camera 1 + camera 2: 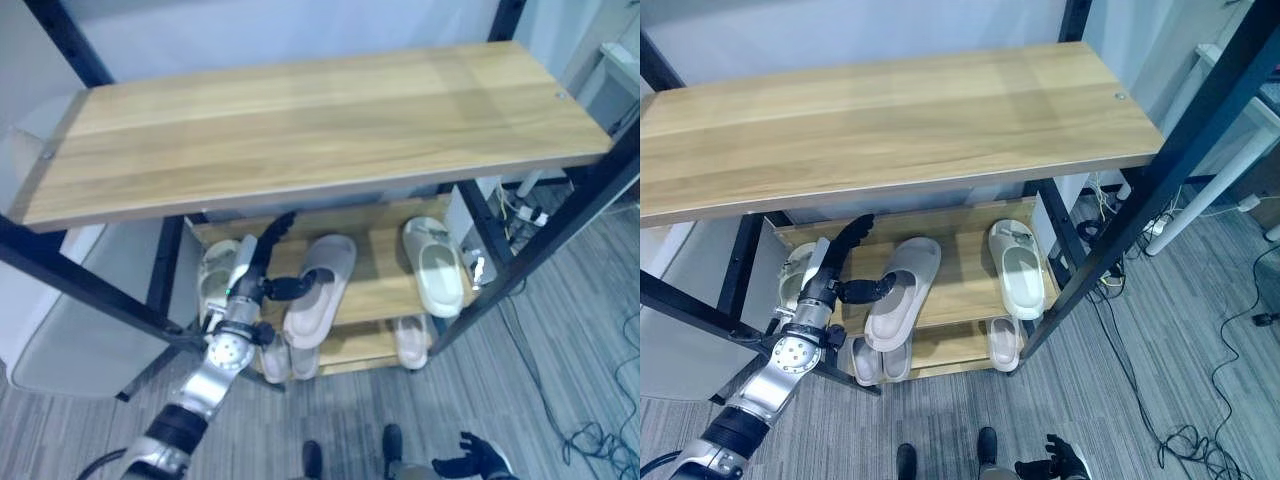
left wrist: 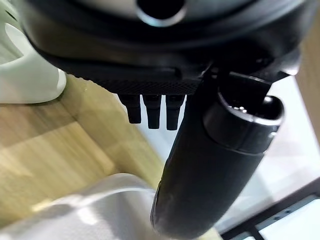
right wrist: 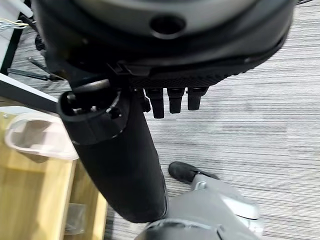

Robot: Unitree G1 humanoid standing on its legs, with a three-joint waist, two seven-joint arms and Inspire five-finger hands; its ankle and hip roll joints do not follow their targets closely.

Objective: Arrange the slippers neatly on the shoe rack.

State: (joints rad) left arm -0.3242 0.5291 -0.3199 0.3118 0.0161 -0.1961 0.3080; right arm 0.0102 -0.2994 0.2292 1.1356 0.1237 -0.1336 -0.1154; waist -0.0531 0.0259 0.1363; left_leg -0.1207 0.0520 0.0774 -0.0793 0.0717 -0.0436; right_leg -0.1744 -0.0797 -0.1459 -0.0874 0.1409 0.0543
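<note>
Three slippers [image 1: 322,288] on the rack's middle shelf [image 1: 380,262], perhaps three below; left hand [image 1: 255,275] spread beside one.

No legible text, label, number or sign can be made out on any surface in these views.
</note>
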